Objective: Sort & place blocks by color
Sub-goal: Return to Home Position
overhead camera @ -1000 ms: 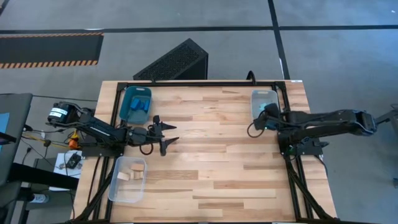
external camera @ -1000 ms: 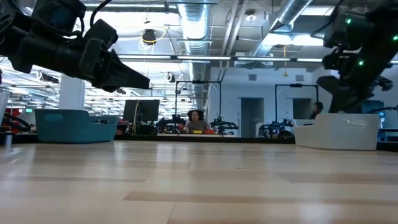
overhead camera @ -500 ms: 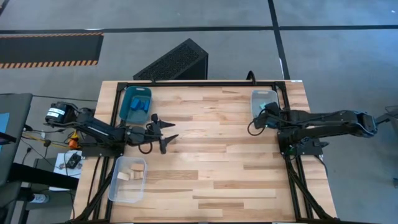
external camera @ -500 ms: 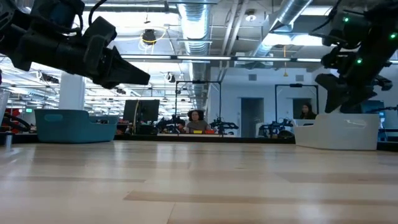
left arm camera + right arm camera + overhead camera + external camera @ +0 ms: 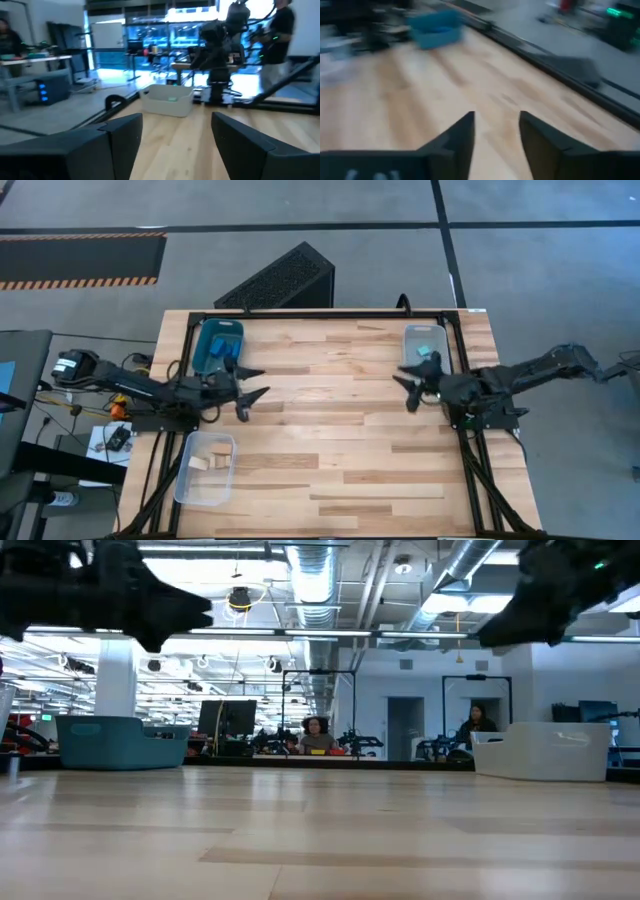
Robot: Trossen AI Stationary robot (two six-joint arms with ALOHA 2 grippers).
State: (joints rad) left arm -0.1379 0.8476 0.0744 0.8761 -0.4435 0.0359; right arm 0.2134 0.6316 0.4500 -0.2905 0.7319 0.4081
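**Left gripper** (image 5: 258, 381)
- Position: over the left part of the table (image 5: 330, 440), just beside the near end of the blue tray (image 5: 203, 330); well above the tabletop in the low view.
- Fingers (image 5: 120, 145): spread wide apart.
- Load: none. Only bare wood visible in the gap in the left wrist view; no contact with tray or block.

**Right gripper** (image 5: 406, 387)
- Position: over the right part of the table, near the grey tray (image 5: 409, 336) and clear of its rim; likewise high above the tabletop.
- Fingers (image 5: 455, 142): apart, with a narrower gap than on the left.
- Load: none. Nothing between the pads, nothing touched.

**Blocks**
- Dark blue blocks (image 5: 221, 350): inside the blue tray at the far left corner.
- Turquoise block (image 5: 426, 351): inside the grey tray at the far right corner; count of further pieces not discernible.
- Wood blocks (image 5: 212, 459): inside the clear tray (image 5: 190, 485) at the near left edge.
- No block loose on the tabletop.

**Background**
- Seated person (image 5: 315, 731) beyond the table in the low view.
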